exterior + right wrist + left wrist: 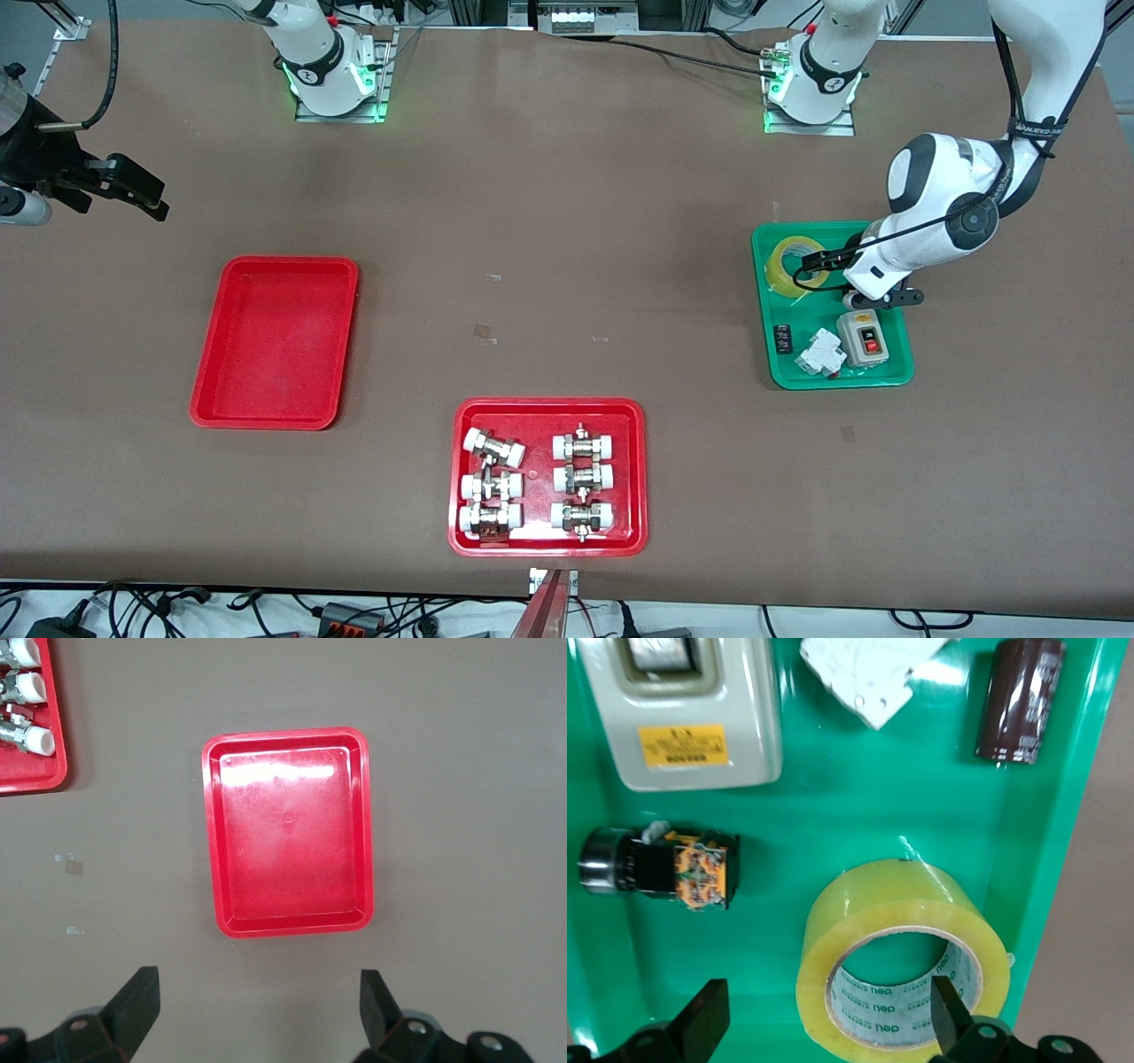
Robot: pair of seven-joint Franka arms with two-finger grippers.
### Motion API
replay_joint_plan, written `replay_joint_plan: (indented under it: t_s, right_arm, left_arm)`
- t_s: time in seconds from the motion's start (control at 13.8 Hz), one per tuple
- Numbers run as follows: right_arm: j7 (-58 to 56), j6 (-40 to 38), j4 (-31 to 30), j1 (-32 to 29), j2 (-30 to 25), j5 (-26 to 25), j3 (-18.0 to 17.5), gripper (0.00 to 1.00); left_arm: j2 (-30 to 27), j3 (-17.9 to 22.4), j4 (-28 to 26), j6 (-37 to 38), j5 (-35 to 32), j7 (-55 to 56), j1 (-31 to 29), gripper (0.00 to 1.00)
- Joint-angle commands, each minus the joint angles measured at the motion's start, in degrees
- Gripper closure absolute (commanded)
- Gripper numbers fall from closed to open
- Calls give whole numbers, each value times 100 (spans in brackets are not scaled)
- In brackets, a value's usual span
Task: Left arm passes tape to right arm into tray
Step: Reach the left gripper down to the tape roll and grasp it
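tape [791, 262] in green tray [895, 377] | left end effector [828, 1028] spread around it | right end effector [257, 1010] spread | red tray [213, 390] bare

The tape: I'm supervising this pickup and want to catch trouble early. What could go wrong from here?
1. The left claw is open at the tape, one finger inside the core; a shallow grip might let the roll tilt or slip.
2. The green tray is crowded: a small black-and-orange part lies close by and could get nudged.
3. The right claw waits above bare table short of the red tray, so the handover is a long carry.
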State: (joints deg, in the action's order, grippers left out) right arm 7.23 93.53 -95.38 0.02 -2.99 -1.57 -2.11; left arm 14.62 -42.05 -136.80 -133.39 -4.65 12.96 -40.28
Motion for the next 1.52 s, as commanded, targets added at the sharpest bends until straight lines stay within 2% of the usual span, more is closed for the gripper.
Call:
replay_joint_plan:
  t_s: [0.0,0.14,0.36,0.51,0.58,0.79,0.87,0.94,1.08,1.37,1.44]
  right_arm:
    - [-46,-80,2,-11,-79,34,-27,0]
    - [-38,-80,1,-11,-79,34,-35,0]
    - [-38,-80,2,-11,-79,34,-35,0]
    - [-38,-80,2,-11,-79,34,-35,0]
    - [-38,-80,2,-11,-79,34,-35,0]
    - [-38,-80,2,-11,-79,34,-35,0]
    - [-38,-80,2,-11,-79,34,-44,0]
    - [-38,-80,2,-11,-79,34,-35,0]
    - [-38,-80,2,-11,-79,34,-35,0]
    - [-38,-80,2,-11,-79,34,-35,0]
    - [-38,-80,2,-11,-79,34,-44,0]
  left_arm:
    - [76,-23,-58,-135,-115,75,-50,5]
    - [85,-14,-84,-187,-202,75,-59,16]
    - [85,-14,-172,-231,-273,84,-76,19]
    - [102,-14,-416,-589,-273,84,-112,20]
    - [102,-14,-531,-774,-282,75,-164,26]
    - [85,-23,-541,-759,-282,84,-278,79]
    - [67,-23,-532,-741,-282,84,-305,91]
    - [41,-32,-532,-732,-282,75,-305,97]
    - [-46,-58,-454,-514,-282,75,-305,99]
    - [-705,-137,239,846,-273,5,-314,99]
    - [-837,-155,563,1320,-230,-13,-296,99]
